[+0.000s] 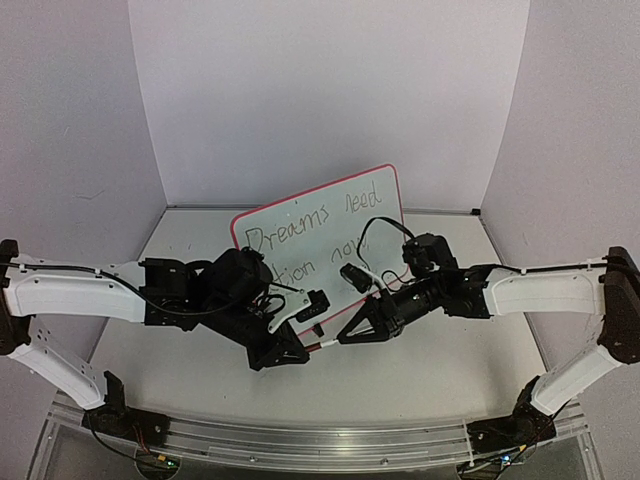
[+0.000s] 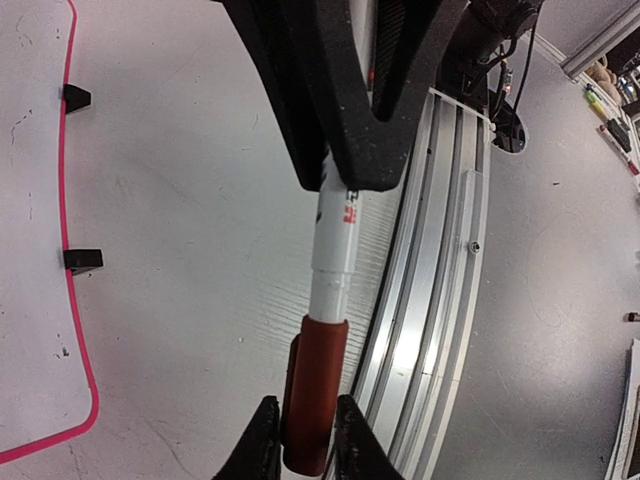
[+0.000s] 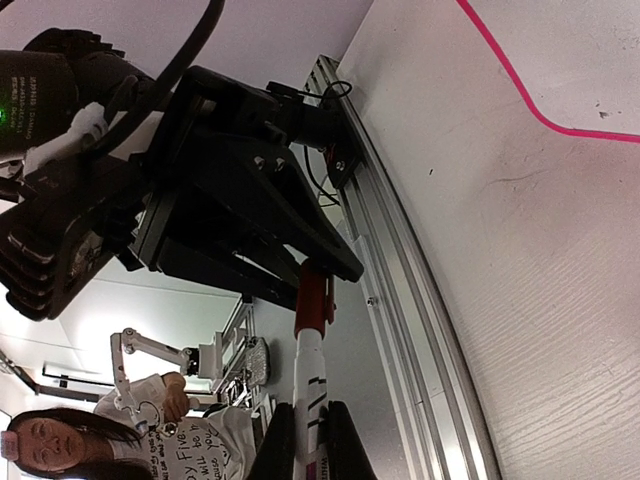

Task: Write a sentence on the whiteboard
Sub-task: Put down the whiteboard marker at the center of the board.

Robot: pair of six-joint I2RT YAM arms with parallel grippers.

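Recapping seems underway: the marker barrel (image 2: 336, 235) is clamped by the right claw (image 3: 310, 445), the red cap (image 2: 315, 380) by the left claw (image 2: 302, 440), and a straight push is needed.

In the top view both arms cover the near edge of the whiteboard (image 1: 300, 207). The left arm hides the start of the second line of the sentence (image 1: 318, 225). Only a short stretch of the marker (image 1: 322, 343) shows between the left gripper (image 1: 306, 350) and the right gripper (image 1: 342, 338). The left wrist view cuts the board off at the picture's edge. There the right gripper covers the upper barrel, and the red cap (image 2: 312, 390) ends just above the bottom edge. The right wrist view shows only one corner of the board.
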